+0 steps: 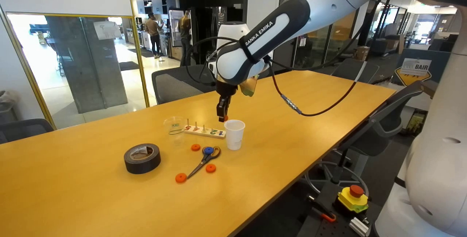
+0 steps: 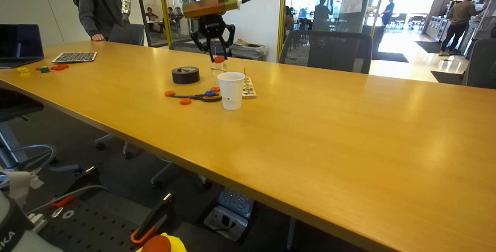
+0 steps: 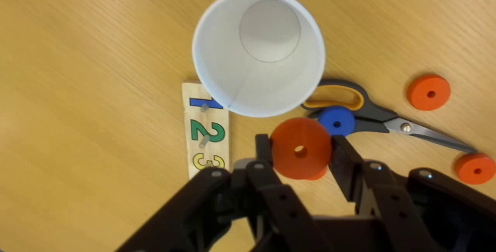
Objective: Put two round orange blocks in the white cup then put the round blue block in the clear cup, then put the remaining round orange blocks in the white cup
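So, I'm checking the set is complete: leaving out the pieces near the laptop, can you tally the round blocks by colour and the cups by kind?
Round orange blocks: 4 (1 of them held in the fingers)
Round blue block: 1
White cup: 1
Clear cup: 1
Total: 7

The Robotiq gripper [image 1: 221, 118] holds a round orange block [image 1: 226, 118] near the white cup [image 1: 235, 135] (upright); the round blue block [image 1: 208, 150] overlaps the scissors [image 1: 203, 162].
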`<state>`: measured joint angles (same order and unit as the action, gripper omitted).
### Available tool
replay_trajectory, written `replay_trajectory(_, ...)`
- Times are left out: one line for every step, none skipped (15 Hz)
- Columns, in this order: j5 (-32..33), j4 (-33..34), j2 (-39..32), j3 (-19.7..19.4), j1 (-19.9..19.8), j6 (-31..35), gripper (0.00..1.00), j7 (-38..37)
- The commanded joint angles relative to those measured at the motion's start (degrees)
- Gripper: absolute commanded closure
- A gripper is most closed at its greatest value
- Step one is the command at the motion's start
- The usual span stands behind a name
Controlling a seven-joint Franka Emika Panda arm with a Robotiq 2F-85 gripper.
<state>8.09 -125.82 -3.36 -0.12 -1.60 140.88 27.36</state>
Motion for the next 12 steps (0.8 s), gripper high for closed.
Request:
replay_trajectory(0.7, 3.56, -2.63, -1.22, -0.89, -3.0, 0.77, -2.32)
replay_trajectory(0.64, 3.93, -3.03, -1.43, -1.11, -4.02, 0.77, -2.76)
replay_trajectory(0.63, 4.51, -3.46, -1.54, -1.21, -5.55, 0.77, -3.33)
replay_trajectory(0.6, 4.97, -3.82, -1.57, -1.24, -7.07, 0.77, -3.71)
replay_trajectory(0.78, 5.27, -4.11, -1.59, -1.25, -7.89, 0.77, -4.29)
replay_trajectory(0.58, 5.61, -4.34, -1.53, -1.29, -8.77, 0.77, -4.56)
replay_trajectory(0.22, 5.94, -4.64, -1.47, -1.35, -9.42, 0.77, -4.62)
replay_trajectory(0.07, 6.29, -4.85, -1.46, -1.4, -10.14, 0.77, -4.79)
replay_trajectory(0.0, 6.59, -5.06, -1.46, -1.43, -10.7, 0.77, -4.99)
replay_trajectory(-0.08, 6.85, -5.23, -1.45, -1.43, -11.15, 0.77, -5.26)
replay_trajectory(-0.49, 7.13, -5.38, -1.43, -1.49, -11.82, 0.33, -5.48)
replay_trajectory(-0.75, 7.4, -5.54, -1.42, -1.54, -12.23, 0.32, -5.71)
